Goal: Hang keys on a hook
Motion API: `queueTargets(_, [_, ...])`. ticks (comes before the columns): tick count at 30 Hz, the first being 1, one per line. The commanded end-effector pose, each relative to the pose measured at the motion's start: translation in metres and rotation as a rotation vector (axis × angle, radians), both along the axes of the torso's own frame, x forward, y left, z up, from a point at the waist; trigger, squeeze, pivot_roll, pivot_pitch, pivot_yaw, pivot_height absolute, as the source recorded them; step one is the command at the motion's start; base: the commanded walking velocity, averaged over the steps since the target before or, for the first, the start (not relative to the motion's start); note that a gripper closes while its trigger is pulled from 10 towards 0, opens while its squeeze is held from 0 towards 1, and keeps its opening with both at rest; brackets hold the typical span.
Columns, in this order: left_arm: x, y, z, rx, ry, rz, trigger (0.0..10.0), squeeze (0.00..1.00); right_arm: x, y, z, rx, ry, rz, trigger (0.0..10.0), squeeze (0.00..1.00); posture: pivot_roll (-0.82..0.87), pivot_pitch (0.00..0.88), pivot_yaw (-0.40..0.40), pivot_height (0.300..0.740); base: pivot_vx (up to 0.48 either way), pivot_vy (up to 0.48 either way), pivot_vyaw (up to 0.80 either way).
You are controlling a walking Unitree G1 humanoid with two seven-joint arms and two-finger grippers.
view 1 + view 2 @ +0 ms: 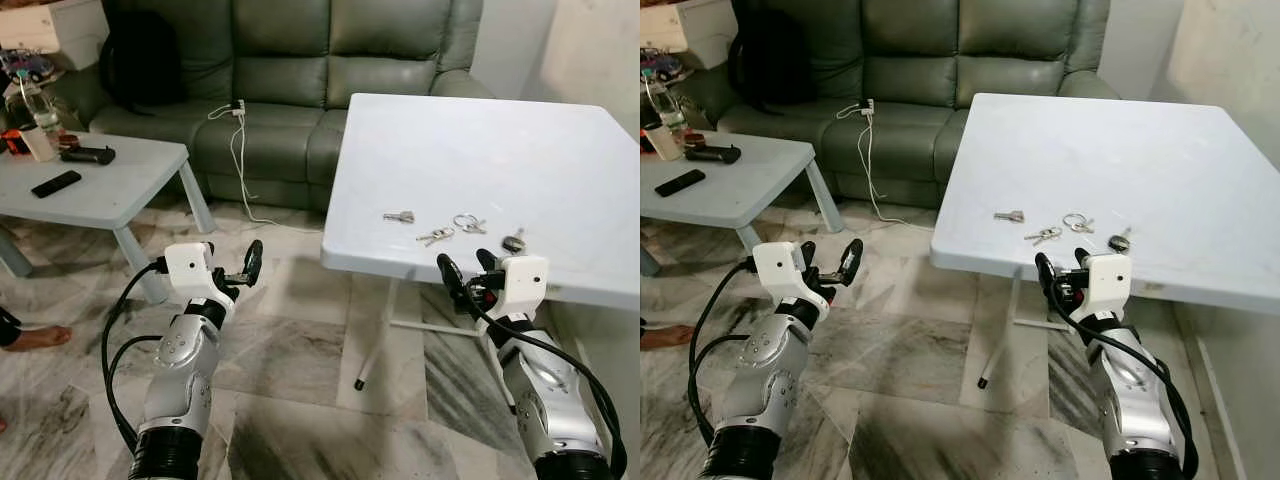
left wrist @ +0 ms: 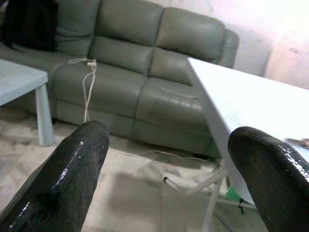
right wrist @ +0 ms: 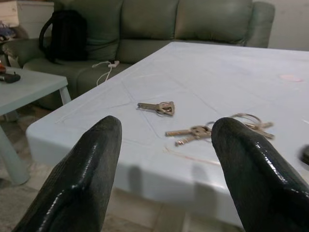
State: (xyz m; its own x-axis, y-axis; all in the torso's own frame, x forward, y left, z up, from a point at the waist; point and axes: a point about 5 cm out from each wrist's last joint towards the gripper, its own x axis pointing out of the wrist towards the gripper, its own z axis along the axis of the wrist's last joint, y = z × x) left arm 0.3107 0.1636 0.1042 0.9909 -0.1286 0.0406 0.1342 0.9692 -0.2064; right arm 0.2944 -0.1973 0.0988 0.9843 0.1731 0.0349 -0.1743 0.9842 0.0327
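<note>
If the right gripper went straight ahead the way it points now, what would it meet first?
Probably the sofa beyond the white table: the open right gripper sits a little above the tabletop. It would pass over the pair of keys on the way; depth is unclear.

Floor: grey-veined marble tile floor point(image 1: 290, 400), under both claws.
Sofa: grey-green leather sofa point(image 1: 300, 70), beyond the claws.
Table: white square plastic table point(image 1: 520, 150), ahead of the right claw point(image 1: 464, 270).
Side table: pale blue low table point(image 1: 110, 185), beyond the left claw point(image 1: 240, 268).

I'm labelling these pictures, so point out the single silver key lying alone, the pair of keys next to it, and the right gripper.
Single silver key point(image 1: 399, 216), left eye view, on its middle.
Pair of small silver keys point(image 1: 436, 236), left eye view, where they join.
Right gripper point(image 1: 465, 267), left eye view, midway between its fingertips.
</note>
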Motion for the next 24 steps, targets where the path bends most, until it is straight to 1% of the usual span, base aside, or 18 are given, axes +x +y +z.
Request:
queueTargets(1, [0.0014, -0.0003, 0.0038, 0.004, -0.014, -0.01, 10.0, 0.0, 0.0018, -0.0001, 0.0079, -0.01, -0.029, 0.013, 10.0, 0.0, -0.03, 0.0, -0.021, 0.74, 0.39, 0.0, 0.0])
queueTargets(15, [-0.0008, -0.0016, 0.002, -0.007, -0.004, -0.005, 10.0, 0.0, 0.0003, -0.0009, 0.0076, -0.015, -0.024, 0.016, 10.0, 0.0, -0.03, 0.0, -0.026, 0.74, 0.348, 0.0, 0.0])
queueTargets(18, [-0.0007, -0.0028, -0.0003, 0.001, 0.023, 0.0, 10.0, 0.0, -0.0001, -0.0014, 0.0074, -0.016, -0.022, 0.017, 10.0, 0.0, -0.03, 0.0, -0.029, 0.74, 0.0, 0.0, 0.0])
queueTargets(23, [-0.0003, -0.0058, 0.0005, 0.0, 0.024, -0.018, 10.0, 0.0, -0.0003, -0.0018, 0.0075, -0.017, -0.019, 0.015, 10.0, 0.0, -0.03, 0.0, -0.031, 0.74, 0.0, 0.0, 0.0])
queueTargets(24, [-0.0005, -0.0067, 0.001, 0.012, 0.021, -0.023, 10.0, 0.0, -0.0003, -0.002, 0.0076, -0.017, -0.019, 0.015, 10.0, 0.0, -0.03, 0.0, -0.031, 0.74, 0.0, 0.0, 0.0])
